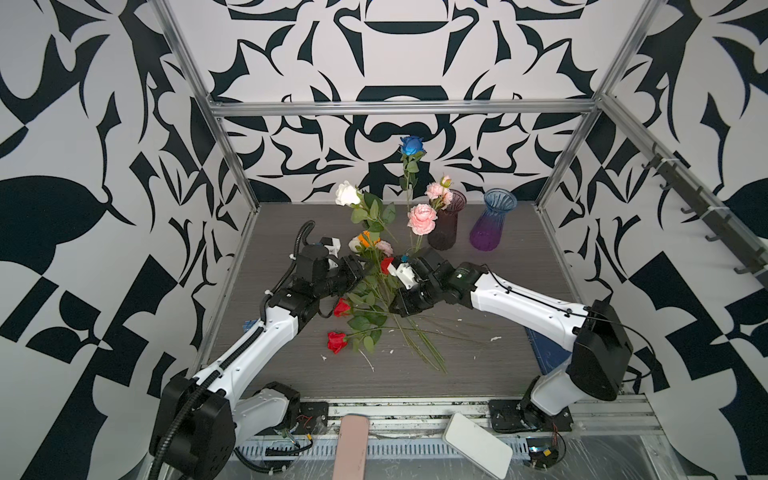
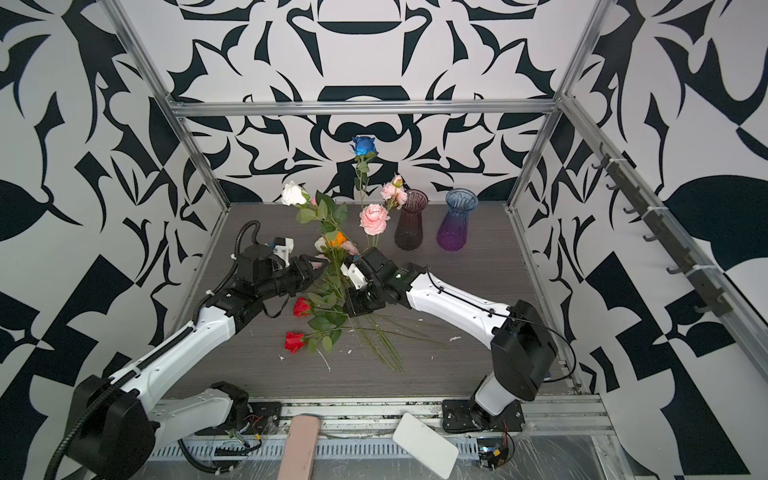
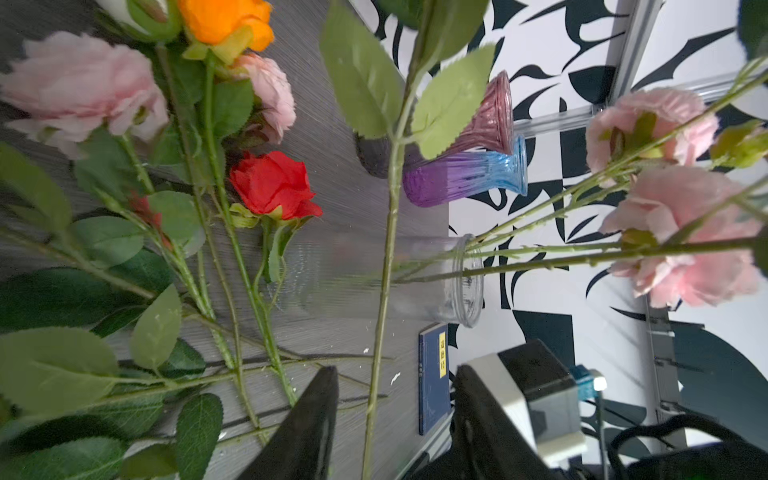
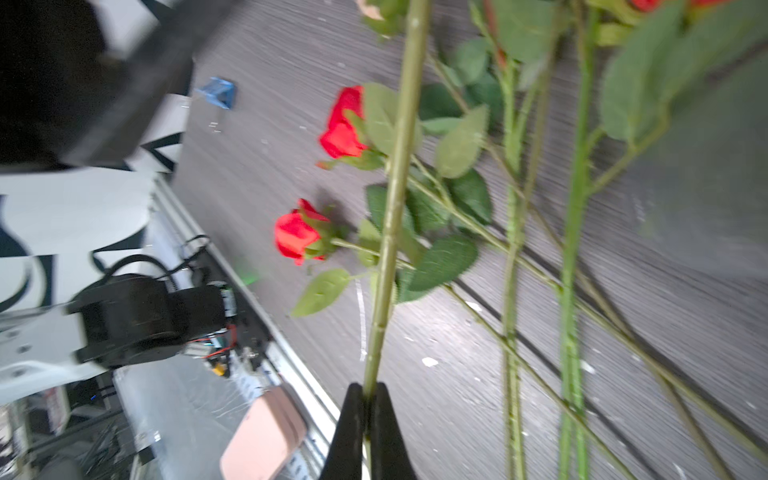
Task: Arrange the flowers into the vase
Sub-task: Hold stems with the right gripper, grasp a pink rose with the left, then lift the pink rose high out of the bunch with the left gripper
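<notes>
In the right wrist view we see the right gripper point(image 4: 368, 399) clenched on a long green rose stem point(image 4: 395, 187); that stem runs between the parted, released jaws of the left gripper point(image 3: 390, 378). Pink roses point(image 3: 681, 232) stand in the clear glass vase point(image 3: 469, 282), while loose flowers point(image 1: 365, 320) crowd the middle of the grey table point(image 1: 478, 374), leaving its right side bare. At that edge lies a blue book point(image 3: 434, 374); we cannot read the characters on its yellow label point(image 3: 442, 351).
</notes>
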Robot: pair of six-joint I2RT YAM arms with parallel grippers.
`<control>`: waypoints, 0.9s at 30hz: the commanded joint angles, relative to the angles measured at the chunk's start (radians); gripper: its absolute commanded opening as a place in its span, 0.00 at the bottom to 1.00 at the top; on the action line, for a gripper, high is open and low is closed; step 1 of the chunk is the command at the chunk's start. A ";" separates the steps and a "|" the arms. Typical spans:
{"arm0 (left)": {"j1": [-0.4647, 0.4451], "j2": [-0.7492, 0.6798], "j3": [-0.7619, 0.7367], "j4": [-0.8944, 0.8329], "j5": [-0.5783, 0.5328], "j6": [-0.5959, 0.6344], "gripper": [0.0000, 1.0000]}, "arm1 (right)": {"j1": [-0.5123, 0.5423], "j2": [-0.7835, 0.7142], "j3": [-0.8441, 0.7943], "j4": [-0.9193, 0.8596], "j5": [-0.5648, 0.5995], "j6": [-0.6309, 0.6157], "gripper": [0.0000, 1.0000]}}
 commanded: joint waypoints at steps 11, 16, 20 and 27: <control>0.004 0.053 0.020 0.108 0.073 -0.022 0.27 | 0.004 -0.026 0.067 0.070 -0.112 0.005 0.00; 0.004 0.060 0.027 0.117 0.074 -0.024 0.11 | 0.004 -0.025 0.064 0.065 -0.111 0.003 0.00; 0.004 0.057 0.033 0.107 0.077 -0.014 0.00 | 0.005 -0.021 0.064 0.059 -0.102 0.001 0.00; 0.106 -0.059 0.096 -0.116 0.008 0.100 0.00 | -0.012 -0.085 0.041 -0.015 0.066 -0.024 0.50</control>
